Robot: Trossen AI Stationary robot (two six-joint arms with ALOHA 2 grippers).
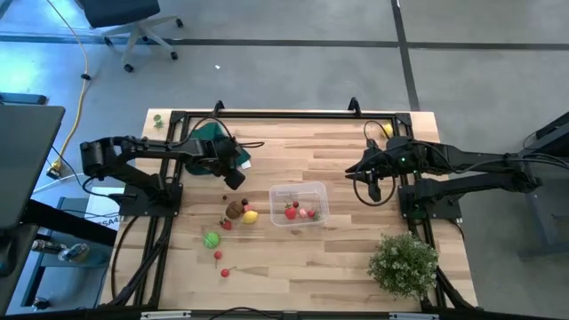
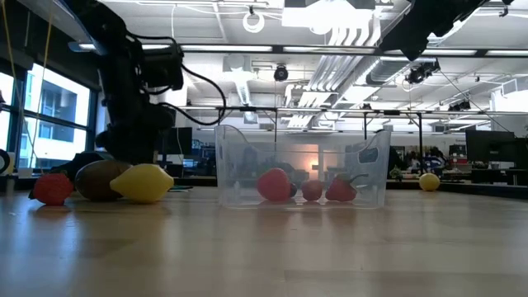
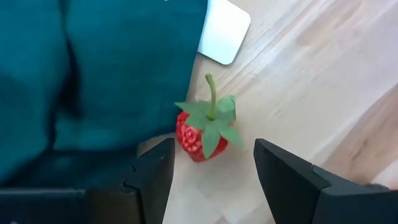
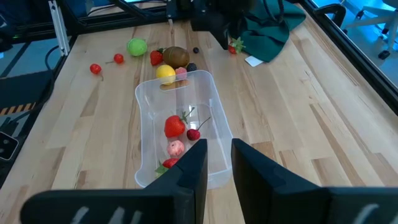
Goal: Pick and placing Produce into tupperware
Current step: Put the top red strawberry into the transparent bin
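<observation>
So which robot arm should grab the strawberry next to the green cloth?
The left. Its gripper hangs open right over the strawberry beside the green cloth, one of its fingers on each side. The right gripper waits farther off, near the tupperware.

Four cameras, one table
You look straight down from overhead, level across the wood from the low camera, close on a strawberry (image 3: pixel 204 129) from the left wrist; right wrist and overhead share the tupperware (image 4: pixel 152 106)

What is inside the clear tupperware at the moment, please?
The tupperware holds a few small produce pieces: a red strawberry-like piece, a dark red cherry and a pink piece. The right end effector partly covers its near end.
</observation>
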